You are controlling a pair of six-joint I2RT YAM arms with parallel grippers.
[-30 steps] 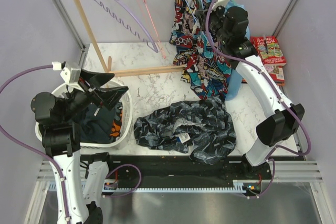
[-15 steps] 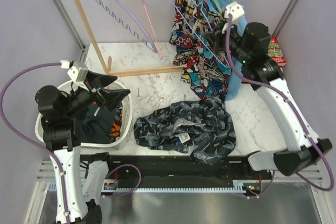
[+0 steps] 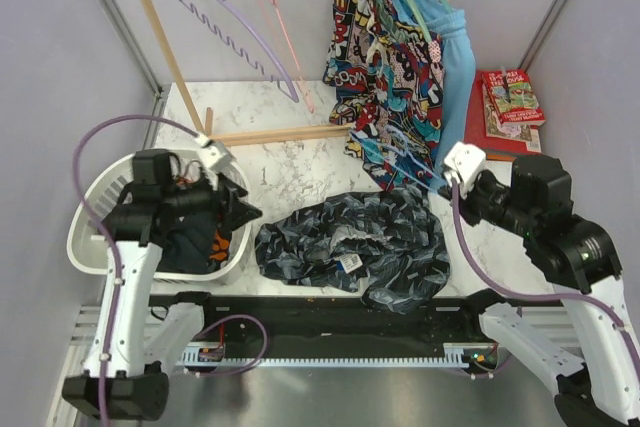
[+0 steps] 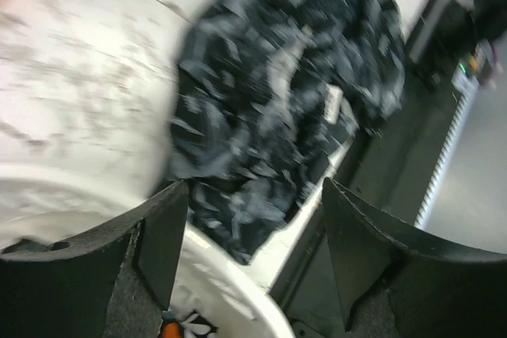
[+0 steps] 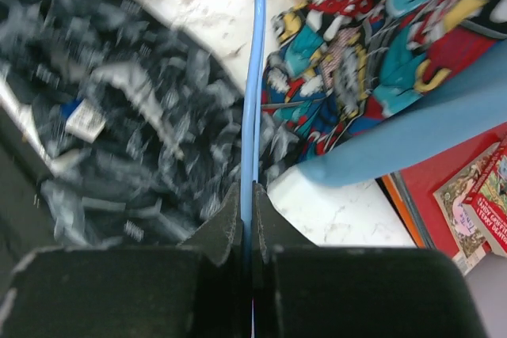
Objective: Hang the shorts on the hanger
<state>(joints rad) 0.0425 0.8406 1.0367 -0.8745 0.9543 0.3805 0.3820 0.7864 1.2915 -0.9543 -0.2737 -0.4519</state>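
The shorts (image 3: 350,247) lie crumpled on the marble table near its front edge, white tag up. They also show in the left wrist view (image 4: 277,93) and the right wrist view (image 5: 119,132). My right gripper (image 3: 437,183) is shut on the pale blue wire hanger (image 3: 400,152) and holds it above the shorts' right end. In the right wrist view the wire (image 5: 255,77) runs straight up from between the closed gripper (image 5: 246,191). My left gripper (image 3: 243,211) is open and empty over the basket's right rim, left of the shorts; in its wrist view the gripper (image 4: 249,187) is wide apart.
A white laundry basket (image 3: 100,247) with dark clothes sits at the left. A wooden rack (image 3: 270,134) at the back carries a lavender hanger (image 3: 240,37), a pink hanger (image 3: 285,27), a comic-print garment (image 3: 385,57) and a light-blue garment (image 3: 455,57). Red books (image 3: 510,97) lie at the right.
My right arm has come down from the rack to the table's right side with the hanger in its grip. My left gripper has moved right and lower, towards the shorts.
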